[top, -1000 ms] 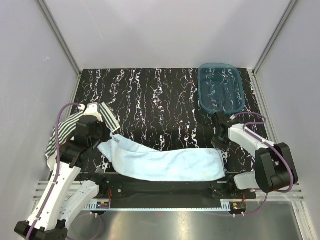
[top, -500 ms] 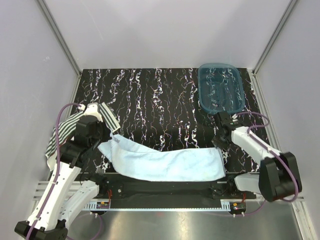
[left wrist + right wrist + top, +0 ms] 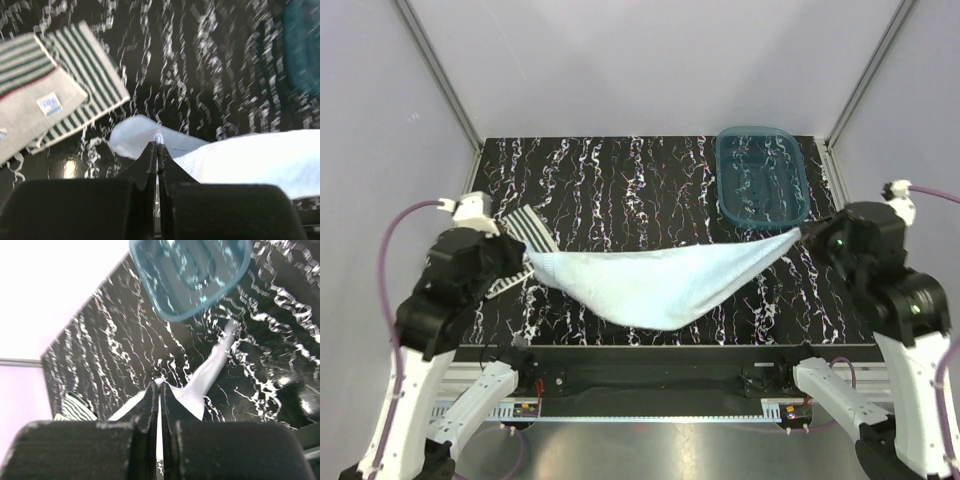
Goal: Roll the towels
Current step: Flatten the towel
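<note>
I am looking at a black, white-veined surface with a teal tub sitting at its far right. The striped towel is lying flat at the left. Nothing is standing between the two tools except the blue towel itself.

From above, the arms' own bodies are covering both tool tips, and the left arm is hiding much of the striped towel. The left wrist view is blurring toward its right side, so the tub there is showing only as a smear. I cannot tell whether the blue towel's sagging middle is touching the surface.

The blue towel is hanging stretched between the tools, drooping toward the near edge. The left tool is pinching its left corner, fingers pressed together on the cloth. The right tool is clamping the right corner the same way, on a thin fold, just near of the tub's rim. The striped towel is lying below the left tool, apart from it.
</note>
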Action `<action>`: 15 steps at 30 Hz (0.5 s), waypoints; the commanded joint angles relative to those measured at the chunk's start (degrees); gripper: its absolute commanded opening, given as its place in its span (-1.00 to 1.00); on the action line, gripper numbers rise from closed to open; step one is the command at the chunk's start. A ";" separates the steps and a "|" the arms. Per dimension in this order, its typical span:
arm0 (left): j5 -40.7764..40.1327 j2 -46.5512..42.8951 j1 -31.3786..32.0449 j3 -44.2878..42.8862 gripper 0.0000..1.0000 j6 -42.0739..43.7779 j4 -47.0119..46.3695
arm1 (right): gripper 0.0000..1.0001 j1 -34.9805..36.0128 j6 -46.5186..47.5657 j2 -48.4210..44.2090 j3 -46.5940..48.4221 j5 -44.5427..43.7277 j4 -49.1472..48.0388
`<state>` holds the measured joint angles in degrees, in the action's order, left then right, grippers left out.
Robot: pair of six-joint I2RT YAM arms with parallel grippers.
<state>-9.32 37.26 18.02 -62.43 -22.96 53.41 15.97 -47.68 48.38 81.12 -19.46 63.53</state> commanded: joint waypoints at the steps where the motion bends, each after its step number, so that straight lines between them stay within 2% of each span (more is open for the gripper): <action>1: -0.87 -1.22 0.26 -10.41 -1.00 0.98 3.44 | -1.00 -0.23 2.15 -1.70 5.70 -3.83 9.41; 6: -0.43 -0.69 0.78 -20.17 -1.00 1.87 7.50 | -1.00 -0.23 3.29 -4.51 15.28 -5.93 12.67; 11: 1.93 -5.77 0.79 -21.59 -1.00 0.38 5.05 | -1.00 -0.23 4.17 -7.59 21.87 -11.02 15.39; 15: 2.29 -10.00 0.79 -21.50 -1.00 -1.47 2.93 | -1.00 -0.15 4.88 -9.71 23.47 -14.28 16.28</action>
<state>-8.58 30.20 18.65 -82.61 -23.14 59.05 15.97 -44.18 39.44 102.74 -27.94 76.51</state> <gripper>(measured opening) 0.012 0.012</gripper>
